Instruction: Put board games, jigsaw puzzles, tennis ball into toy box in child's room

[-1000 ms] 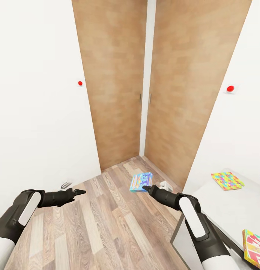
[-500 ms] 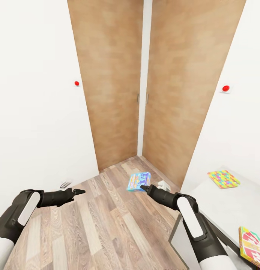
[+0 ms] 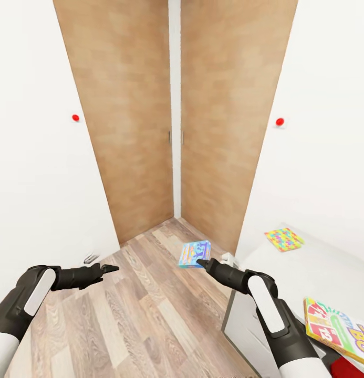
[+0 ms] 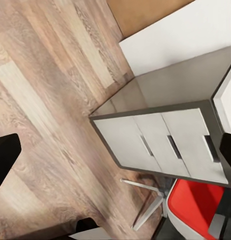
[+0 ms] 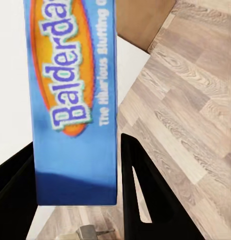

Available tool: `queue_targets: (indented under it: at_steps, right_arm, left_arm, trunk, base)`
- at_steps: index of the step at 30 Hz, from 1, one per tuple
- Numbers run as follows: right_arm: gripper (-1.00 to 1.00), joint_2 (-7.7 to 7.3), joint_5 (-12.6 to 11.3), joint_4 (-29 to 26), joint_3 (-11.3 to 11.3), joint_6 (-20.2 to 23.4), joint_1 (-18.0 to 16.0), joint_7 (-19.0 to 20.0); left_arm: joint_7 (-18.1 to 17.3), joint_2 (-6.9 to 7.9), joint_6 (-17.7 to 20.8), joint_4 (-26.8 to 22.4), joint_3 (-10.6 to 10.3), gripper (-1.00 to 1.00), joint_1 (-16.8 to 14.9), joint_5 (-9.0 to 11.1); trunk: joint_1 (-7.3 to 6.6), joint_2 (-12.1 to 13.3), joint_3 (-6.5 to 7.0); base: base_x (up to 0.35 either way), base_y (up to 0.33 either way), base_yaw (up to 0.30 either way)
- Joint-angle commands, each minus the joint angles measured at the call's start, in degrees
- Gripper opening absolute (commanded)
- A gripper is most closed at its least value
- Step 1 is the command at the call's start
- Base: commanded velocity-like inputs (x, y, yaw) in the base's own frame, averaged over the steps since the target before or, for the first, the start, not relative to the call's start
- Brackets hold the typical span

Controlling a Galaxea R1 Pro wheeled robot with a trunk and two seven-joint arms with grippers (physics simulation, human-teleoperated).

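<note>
While gripped: game [image 3: 195, 254] beside table edge [image 3: 231, 294]

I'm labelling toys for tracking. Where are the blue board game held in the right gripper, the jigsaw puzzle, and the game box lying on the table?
blue board game [image 3: 195, 254], head view, middle of its cover.
jigsaw puzzle [image 3: 283, 239], head view, centre of its patterned face.
game box [image 3: 336, 329], head view, middle of its lid.

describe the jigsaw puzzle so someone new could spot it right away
Start at the pale table at the right of the head view. The jigsaw puzzle lies flat near its far edge by the white wall. Unlike the cartoon game box nearer the robot, it is a thin multicoloured square.
</note>
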Motion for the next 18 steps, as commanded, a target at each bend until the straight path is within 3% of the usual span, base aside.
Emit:
queue_targets:
  at_steps: [1, 9, 18]
  right_arm:
    - [-1.00, 0.02, -0.2, 0.0, 0.0, 0.2, -0.1, 0.0]
    - [-1.00, -0.09, 0.0, 0.1, -0.1, 0.1, -0.1, 5.7]
    - [-1.00, -0.11, 0.1, 0.1, -0.2, 0.0, -0.1, 6.8]
  left_arm:
    - [-0.5, 0.00, 0.3, 0.0, 0.1, 1.00, 0.0, -0.4]
    - [-0.5, 0.08, 0.3, -0.1, 0.2, 1.00, 0.0, -0.3]
    - [-0.6, 0.11, 0.4, -0.1, 0.2, 1.00, 0.0, -0.3]
  trunk:
    - [0.04, -0.1, -0.13]
    - [0.04, -0.1, -0.13]
    - [0.04, -0.1, -0.13]
  base:
    - [0.000, 0.000, -0.281]
    - [0.000, 0.000, -0.281]
    - [0.000, 0.000, -0.281]
